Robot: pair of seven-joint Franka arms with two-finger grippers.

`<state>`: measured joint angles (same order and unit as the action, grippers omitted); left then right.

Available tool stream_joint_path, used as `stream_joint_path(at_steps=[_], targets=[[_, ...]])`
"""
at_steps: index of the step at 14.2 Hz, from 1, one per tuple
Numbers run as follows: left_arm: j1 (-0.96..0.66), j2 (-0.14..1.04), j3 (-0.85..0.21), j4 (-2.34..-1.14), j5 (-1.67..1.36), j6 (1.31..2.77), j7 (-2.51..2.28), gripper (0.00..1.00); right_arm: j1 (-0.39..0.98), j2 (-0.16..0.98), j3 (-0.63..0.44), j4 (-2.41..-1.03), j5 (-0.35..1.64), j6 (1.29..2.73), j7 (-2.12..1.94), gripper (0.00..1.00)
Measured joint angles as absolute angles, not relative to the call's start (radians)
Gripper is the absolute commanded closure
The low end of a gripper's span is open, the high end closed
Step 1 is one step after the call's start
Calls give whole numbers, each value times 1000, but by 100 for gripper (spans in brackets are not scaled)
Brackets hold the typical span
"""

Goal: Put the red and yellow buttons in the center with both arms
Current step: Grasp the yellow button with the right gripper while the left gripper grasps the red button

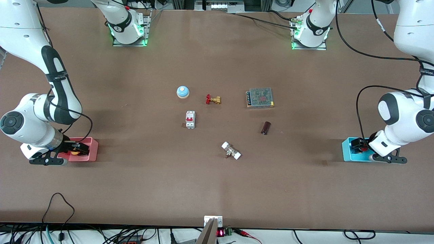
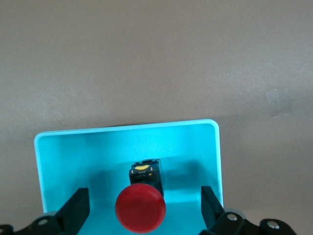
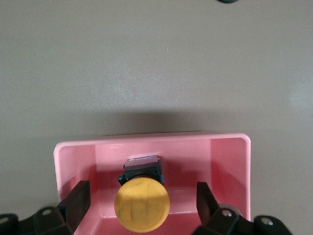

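Note:
The red button [image 2: 140, 209] lies in the cyan bin [image 2: 122, 142] at the left arm's end of the table. My left gripper [image 2: 144, 208] is open and hangs over the bin, one finger on each side of the button without touching it. The yellow button [image 3: 142, 204] lies in the pink bin [image 3: 146, 139] at the right arm's end. My right gripper [image 3: 142, 200] is open and straddles it the same way. In the front view the left gripper [image 1: 358, 146] and the right gripper [image 1: 75, 148] are still high over their bins. The bare brown center [image 1: 217, 127] lies between them.
Around the middle of the table are a blue dome bell [image 1: 182, 91], a brass valve [image 1: 213, 99], a white and red breaker [image 1: 190, 119], a meshed power supply [image 1: 260, 97], a dark cylinder [image 1: 266, 127] and a white-ended fitting [image 1: 231, 150].

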<state>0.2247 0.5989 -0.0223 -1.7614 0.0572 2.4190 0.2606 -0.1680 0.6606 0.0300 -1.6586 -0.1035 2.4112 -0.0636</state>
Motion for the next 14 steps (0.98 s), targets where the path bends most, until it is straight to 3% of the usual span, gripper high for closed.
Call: stream_joint_path(at_steps=[5, 8, 12, 14], targets=[[230, 604, -22, -1770, 57, 2433, 261, 0, -168, 663, 30, -1659, -104, 2411, -89, 61], [243, 615, -22, -1771, 57, 2453, 261, 1, -168, 663, 30, -1659, -103, 2410, -91, 67], [245, 634, -24, -1771, 57, 2474, 260, 11, -168, 663, 31, -1659, -103, 2406, -95, 68], [245, 638, -27, -1771, 57, 2475, 259, 21, -168, 655, 37, -1651, -103, 2357, -99, 68]])
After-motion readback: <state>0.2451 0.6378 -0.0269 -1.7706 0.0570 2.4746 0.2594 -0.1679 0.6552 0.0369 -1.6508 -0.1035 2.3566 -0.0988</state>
